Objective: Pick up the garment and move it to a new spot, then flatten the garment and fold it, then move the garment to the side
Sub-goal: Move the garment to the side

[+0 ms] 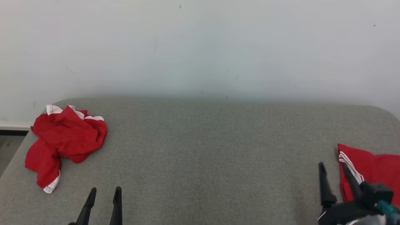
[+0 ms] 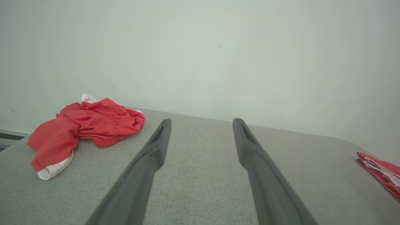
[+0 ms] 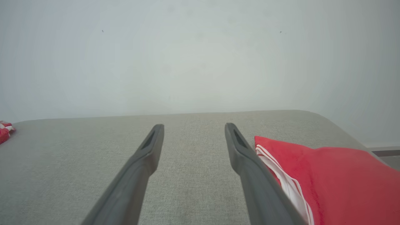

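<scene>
Folded garment (image 1: 375, 168) lies at grey pad's (image 1: 203, 150) right edge, prob. parked aside, done w/ folding. Right gripper (image 1: 332, 165) sits just beside its inner edge, jaws wide, holding nothing; touching or not, can't tell. Crumpled garment (image 1: 65, 137) far left, apart from left gripper (image 1: 105, 189), also spread, empty.

Matt red cloth garment (image 1: 65, 137) on coarse grey woven upholstery (image 1: 200, 156)

The grey cushion (image 1: 200, 150) lies open between the crumpled garment (image 1: 64, 140), left, and folded garment (image 1: 375, 168), right.
</scene>
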Available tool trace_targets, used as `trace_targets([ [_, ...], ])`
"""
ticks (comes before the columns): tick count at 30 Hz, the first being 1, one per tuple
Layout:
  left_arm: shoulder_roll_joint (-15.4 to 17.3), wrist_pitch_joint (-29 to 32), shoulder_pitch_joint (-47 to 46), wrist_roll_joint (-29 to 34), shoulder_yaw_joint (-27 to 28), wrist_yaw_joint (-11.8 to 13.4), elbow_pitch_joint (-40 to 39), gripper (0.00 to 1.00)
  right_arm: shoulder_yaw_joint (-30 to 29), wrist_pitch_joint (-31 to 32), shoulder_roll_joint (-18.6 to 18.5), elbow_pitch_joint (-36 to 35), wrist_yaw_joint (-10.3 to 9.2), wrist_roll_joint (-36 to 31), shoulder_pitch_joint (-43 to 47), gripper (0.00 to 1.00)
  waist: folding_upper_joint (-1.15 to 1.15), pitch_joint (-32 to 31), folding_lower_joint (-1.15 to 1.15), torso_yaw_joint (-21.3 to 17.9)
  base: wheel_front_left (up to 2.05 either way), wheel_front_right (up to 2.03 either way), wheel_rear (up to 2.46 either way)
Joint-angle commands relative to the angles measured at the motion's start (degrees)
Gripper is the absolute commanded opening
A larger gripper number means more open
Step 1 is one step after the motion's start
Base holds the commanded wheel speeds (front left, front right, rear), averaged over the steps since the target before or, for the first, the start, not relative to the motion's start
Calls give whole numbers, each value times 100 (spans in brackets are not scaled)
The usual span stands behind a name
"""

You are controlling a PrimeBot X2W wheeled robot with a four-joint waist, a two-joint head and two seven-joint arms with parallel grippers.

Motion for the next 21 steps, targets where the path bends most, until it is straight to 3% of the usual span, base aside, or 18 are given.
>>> trace_targets([
  [1, -41, -14, 112, -6, 34, 5, 16, 100, 9, -23, 68, -106, -14, 15, 131, 100, 1, -135, 2, 65, 0, 0, 0],
  [4, -80, -14, 145, -24, 115, 5, 117, 100, -144, 11, 532, -577, -14, -75, 580, 100, 1, -216, 2, 57, 0, 0, 0],
  [8, -59, -14, 199, 66, 93, 5, 290, 100, -174, 160, 812, -805, -14, -333, 884, 100, 1, -270, 2, 22, 0, 0, 0],
  [21, -30, -14, 153, 137, 115, 5, 399, 100, -127, 366, 852, -1090, -14, -154, 1086, 100, 1, -202, 2, -22, 0, 0, 0],
])
